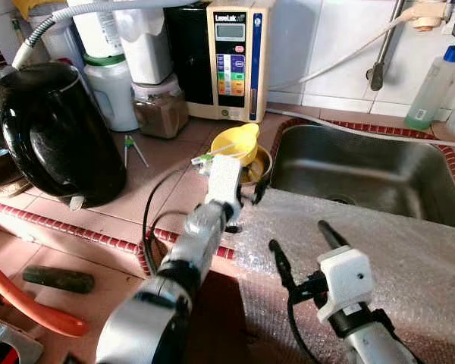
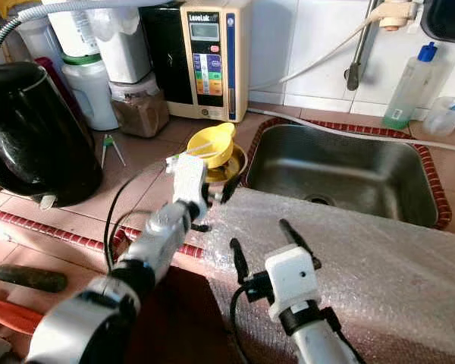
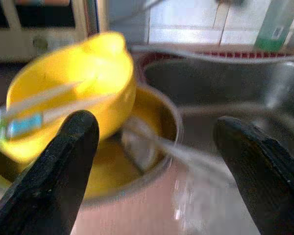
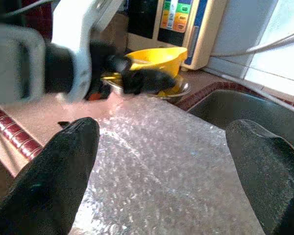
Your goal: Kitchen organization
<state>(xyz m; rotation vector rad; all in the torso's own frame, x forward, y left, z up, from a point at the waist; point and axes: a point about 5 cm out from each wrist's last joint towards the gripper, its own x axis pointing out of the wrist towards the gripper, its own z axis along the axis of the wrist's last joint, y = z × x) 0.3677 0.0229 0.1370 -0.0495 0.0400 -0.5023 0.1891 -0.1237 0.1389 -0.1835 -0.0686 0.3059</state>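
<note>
Two grippers: we list both as empty, each with its fingers spread apart.
Landmark: the sink (image 1: 364, 171); we place everything else by it.
Left gripper (image 1: 246, 199): reaching toward the counter corner just beside the sink's left rim, fingers open, a pale handle between them.
Right gripper (image 1: 303, 243): hovering over the bubble wrap in front of the sink, fingers wide, idle by our reading.
Yellow bowl (image 1: 236, 142): tilted, resting inside a metal bowl (image 1: 262, 165) just left of the sink.
Toothbrush (image 3: 34, 120): a pale stick with a green and blue end lying across the yellow bowl's mouth; blurred, so we name it loosely.
Bubble wrap (image 1: 409, 258): a sheet spread along the sink's front edge.
Key relation: the yellow bowl lies ahead and to the left of the left gripper, mostly beyond its left finger in the left wrist view, close but apart from it. The toothbrush's long axis runs crosswise to the reach. The left arm is plainly nearer than the right.
Black kettle (image 1: 57, 133): well left of the sink, on the tiled counter.
Water machine (image 1: 235, 57): against the wall, behind and left of the sink.
Green bottle (image 1: 432, 87): behind the sink's right corner.
Judgement: we take the step in hand to be the approach to the bowls; no grasp yet.
</note>
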